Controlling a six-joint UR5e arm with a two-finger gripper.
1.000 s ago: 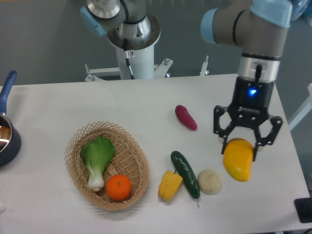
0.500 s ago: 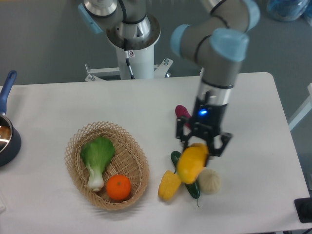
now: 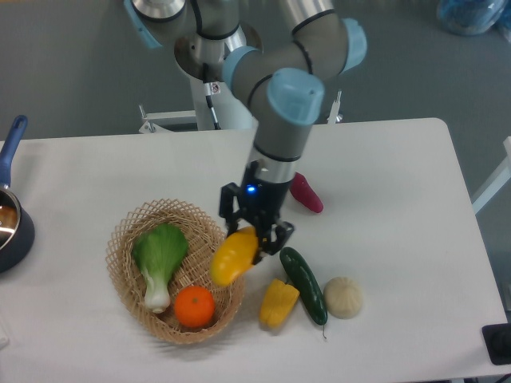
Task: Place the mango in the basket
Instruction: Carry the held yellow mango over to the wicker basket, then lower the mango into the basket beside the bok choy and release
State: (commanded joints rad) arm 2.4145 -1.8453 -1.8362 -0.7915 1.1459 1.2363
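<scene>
Yellow mango (image 3: 233, 255) clamped in gripper (image 3: 254, 235), held above right rim of wicker basket (image 3: 128, 231), near the orange (image 3: 194, 307).

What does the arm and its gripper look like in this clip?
The arm has grey tubular links with light blue joint caps, on a white pedestal with a black cable running down it. The gripper is black with two jaws, a blue light glowing on its body.
</scene>
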